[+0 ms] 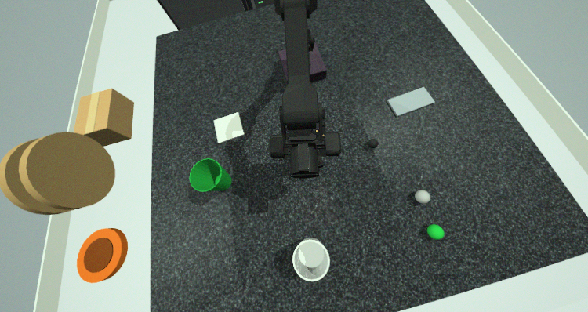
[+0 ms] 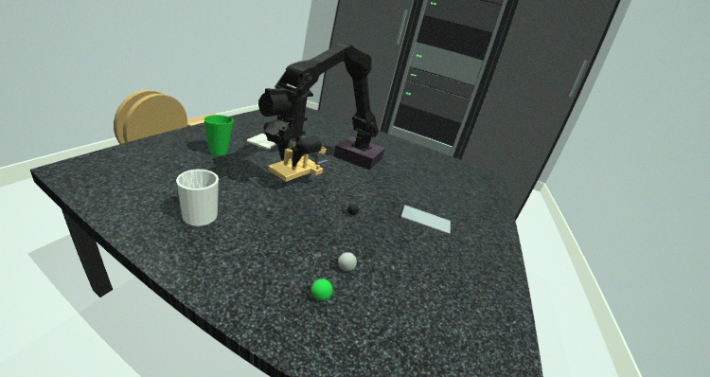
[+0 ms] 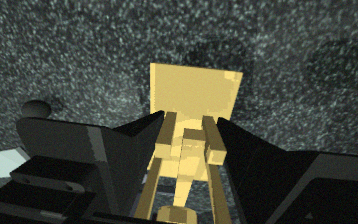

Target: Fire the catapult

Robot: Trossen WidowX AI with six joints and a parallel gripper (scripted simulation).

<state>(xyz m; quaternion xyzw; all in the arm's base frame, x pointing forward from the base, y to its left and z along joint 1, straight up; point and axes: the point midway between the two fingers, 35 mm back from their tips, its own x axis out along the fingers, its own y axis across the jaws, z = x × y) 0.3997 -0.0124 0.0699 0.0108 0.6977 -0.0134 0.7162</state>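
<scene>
The wooden catapult [image 2: 285,170] [image 3: 195,92] stands on the dark table [image 1: 451,154] near its middle; in the top view the arm hides it. My gripper [image 1: 305,168] [image 2: 296,153] [image 3: 190,118] reaches down over it and is shut on the catapult's upright frame, one finger on each side. The white mug [image 1: 294,265] [image 2: 197,201] stands upright toward the front of the table. A black ball [image 1: 372,143] [image 2: 352,208] [image 3: 36,108] lies to the right of the gripper. A white ball [image 1: 422,196] [image 2: 346,260] and a green ball [image 1: 435,231] [image 2: 321,289] lie farther right and front.
A green cup [image 1: 209,176] [image 2: 218,135] stands left of the gripper, with a white tile [image 1: 228,127] [image 2: 258,139] behind it. A grey plate [image 1: 410,100] [image 2: 426,219] lies at the right. Off the table to the left are a cardboard box [image 1: 104,114], wooden discs [image 1: 61,172] [image 2: 149,118] and an orange ring [image 1: 119,244].
</scene>
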